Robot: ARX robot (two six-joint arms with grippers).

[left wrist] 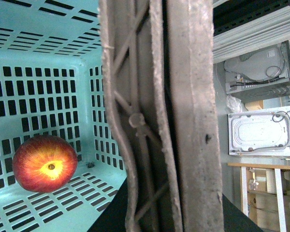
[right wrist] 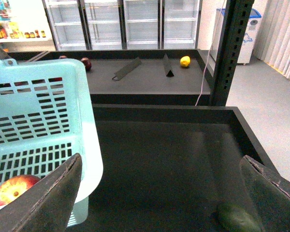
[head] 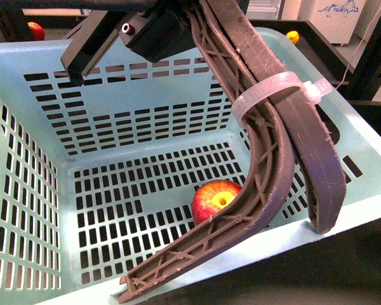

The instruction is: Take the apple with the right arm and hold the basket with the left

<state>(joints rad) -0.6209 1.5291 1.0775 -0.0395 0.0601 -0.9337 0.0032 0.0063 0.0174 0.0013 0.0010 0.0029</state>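
Note:
The pale mint-blue basket [head: 146,82] fills the front view. The red apple [head: 216,199] with its yellow-orange patch lies on the slotted floor near the front wall. My left gripper [head: 225,254] is shut on the basket's near rim, one brown ribbed finger inside the wall and the other outside, with a white zip tie [head: 273,89] round them. In the left wrist view the apple [left wrist: 44,163] lies beside the fingers [left wrist: 193,121]. My right gripper [right wrist: 159,203] is open and empty over the dark tray, beside the basket [right wrist: 38,77]; the apple [right wrist: 12,189] shows through its wall.
A dark green object [right wrist: 237,217] lies on the black tray near my right finger. A black upright post [right wrist: 229,48] stands behind the tray. On the far shelf sit a yellow lemon [right wrist: 185,61] and a dark maroon fruit [right wrist: 86,63].

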